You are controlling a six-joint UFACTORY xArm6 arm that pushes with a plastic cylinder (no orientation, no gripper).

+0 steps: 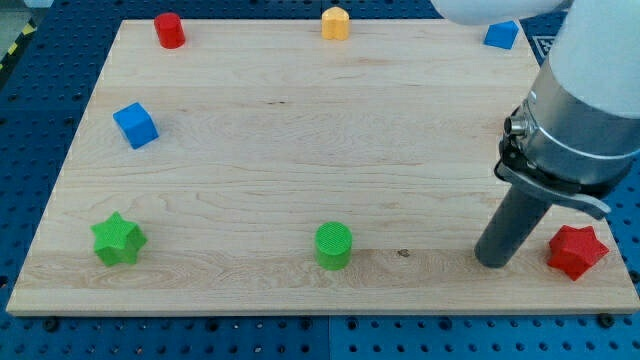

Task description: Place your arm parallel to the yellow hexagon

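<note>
The yellow hexagon point(336, 22) sits at the view's top edge of the wooden board point(300, 150), near the middle. My tip point(493, 262) rests on the board at the view's lower right, far from the hexagon. It stands just left of a red star point(577, 251), with a small gap between them. The dark rod rises up and to the right into the grey arm point(585, 110).
A red cylinder point(169, 30) is at the top left and a blue block point(501, 35) at the top right. A blue cube point(135, 125) lies at the left. A green star point(119, 239) is at the bottom left and a green cylinder point(333, 245) at the bottom middle.
</note>
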